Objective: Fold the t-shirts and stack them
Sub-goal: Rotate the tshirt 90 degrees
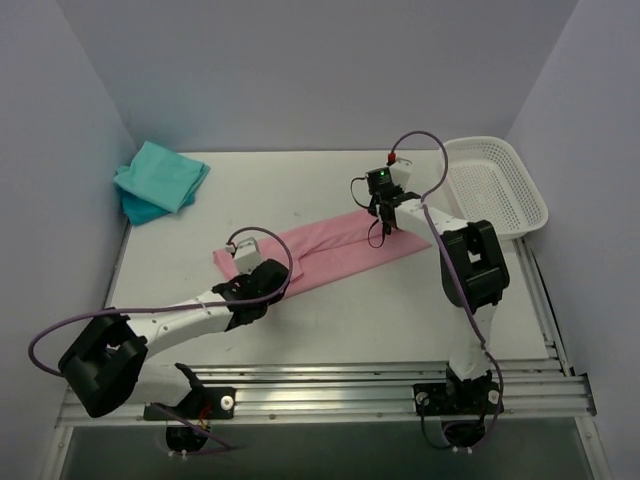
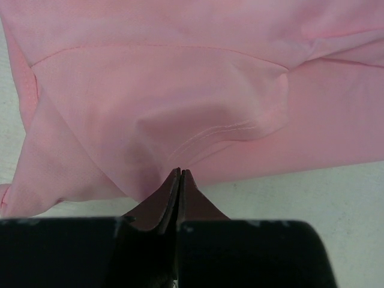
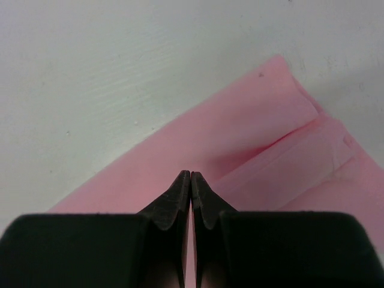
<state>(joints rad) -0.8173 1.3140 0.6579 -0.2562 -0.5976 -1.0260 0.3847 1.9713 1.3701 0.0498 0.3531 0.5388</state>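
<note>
Pinched pink shirt [image 1: 335, 252], stretched across middle of table [image 1: 340, 330], at left end with left gripper [image 2: 180, 174] closed on bunched cloth, at right end with right gripper [image 3: 191, 176] closed tight; with teal shirts [image 1: 160, 180] at far-left corner.

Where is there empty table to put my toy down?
Bare table lies along the far edge between the teal t-shirts and the white basket, and in the near strip between the pink t-shirt and the arm bases. The middle is crowded: the left pincer and the right pincer grip that shirt.
</note>
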